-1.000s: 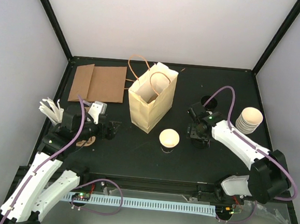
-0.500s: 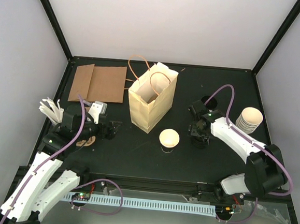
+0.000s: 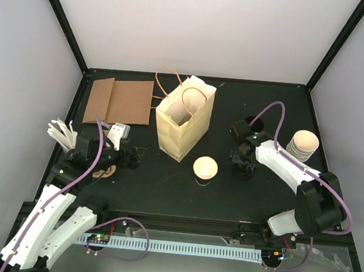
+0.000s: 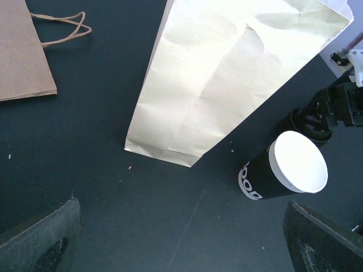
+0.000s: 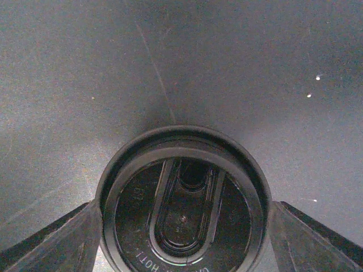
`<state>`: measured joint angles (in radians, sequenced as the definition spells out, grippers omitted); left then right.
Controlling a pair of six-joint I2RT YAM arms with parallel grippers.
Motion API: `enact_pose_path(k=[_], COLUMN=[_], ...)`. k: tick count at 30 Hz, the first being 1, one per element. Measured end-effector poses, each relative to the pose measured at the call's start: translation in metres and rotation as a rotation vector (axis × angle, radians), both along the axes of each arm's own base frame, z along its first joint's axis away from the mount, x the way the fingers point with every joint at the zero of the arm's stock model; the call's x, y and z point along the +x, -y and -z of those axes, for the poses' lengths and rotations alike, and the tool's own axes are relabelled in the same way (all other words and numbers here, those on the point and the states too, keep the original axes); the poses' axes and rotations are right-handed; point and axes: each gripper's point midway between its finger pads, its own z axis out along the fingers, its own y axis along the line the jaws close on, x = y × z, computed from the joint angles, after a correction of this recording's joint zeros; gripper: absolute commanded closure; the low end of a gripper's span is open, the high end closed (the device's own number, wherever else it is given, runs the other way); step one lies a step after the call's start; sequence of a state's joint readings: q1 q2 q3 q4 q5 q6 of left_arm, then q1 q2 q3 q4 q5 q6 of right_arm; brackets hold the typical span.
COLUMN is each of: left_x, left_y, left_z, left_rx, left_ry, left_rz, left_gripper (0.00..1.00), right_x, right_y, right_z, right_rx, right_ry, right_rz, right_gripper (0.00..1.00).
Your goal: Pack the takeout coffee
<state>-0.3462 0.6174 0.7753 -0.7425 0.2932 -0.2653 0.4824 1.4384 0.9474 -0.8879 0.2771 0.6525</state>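
The right gripper (image 3: 243,170) hangs low over a black lid (image 5: 181,209), its fingers (image 5: 51,241) flanking the rim on both sides. Whether they pinch the rim or only bracket it, I cannot tell. The cup (image 3: 205,169) stands upright just to its left, apart from it. The left gripper (image 3: 134,155) is spread wide, holding nothing, with the cup ahead to its right beside the paper bag (image 3: 183,120).
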Motion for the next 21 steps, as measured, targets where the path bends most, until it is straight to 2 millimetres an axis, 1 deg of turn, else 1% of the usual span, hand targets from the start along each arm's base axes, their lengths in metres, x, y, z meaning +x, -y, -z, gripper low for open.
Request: enact_pose_path(k=[5,13,21], left_x=[0.0,-0.0001,-0.0001], left_y=[0.0001,0.0001,0.0001], left_z=[0.0,0.0,0.0], left_rx=[0.0,0.0,0.0], left_ry=[0.0,0.0,0.0], left_rz=[0.001,0.001,0.001], left_gripper=[0.01,0.01,0.01], right_x=[0.0007,0.0015,0.0025], right_y=[0.0001,-0.0025,-0.0044], right_z=[0.0011,0.0039,0.0057], right_rx=[0.0,0.007,0.013], right_ry=[-0.002,-0.009,-0.011], right_rz=[0.001,-0.007,-0.013], right_gripper=[0.18,0.14,0.14])
